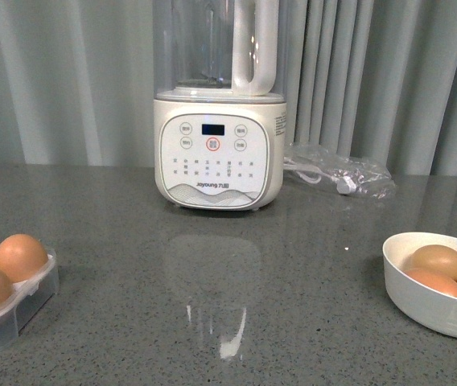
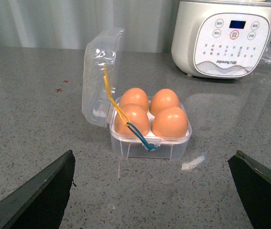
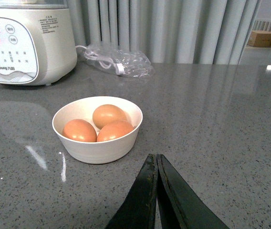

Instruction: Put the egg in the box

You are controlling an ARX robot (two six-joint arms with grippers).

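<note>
The box [image 2: 150, 140] is a clear plastic egg case with its lid [image 2: 99, 76] hinged open and upright; several orange-brown eggs [image 2: 171, 121] fill its cups. It shows at the left edge of the front view [image 1: 15, 310]. My left gripper [image 2: 157, 188] is open and empty, its dark fingers [image 2: 40, 195] wide apart just short of the box. A round white bowl [image 3: 97, 145] holds three more eggs [image 3: 108, 114]; it shows at the right of the front view [image 1: 434, 305]. My right gripper [image 3: 156, 160] is shut and empty, beside the bowl.
A white Joyoung blender [image 1: 219, 149] stands at the back middle of the grey stone counter [image 1: 228, 322]. A clear plastic bag with a white cable [image 1: 341, 173] lies to its right. Grey curtains hang behind.
</note>
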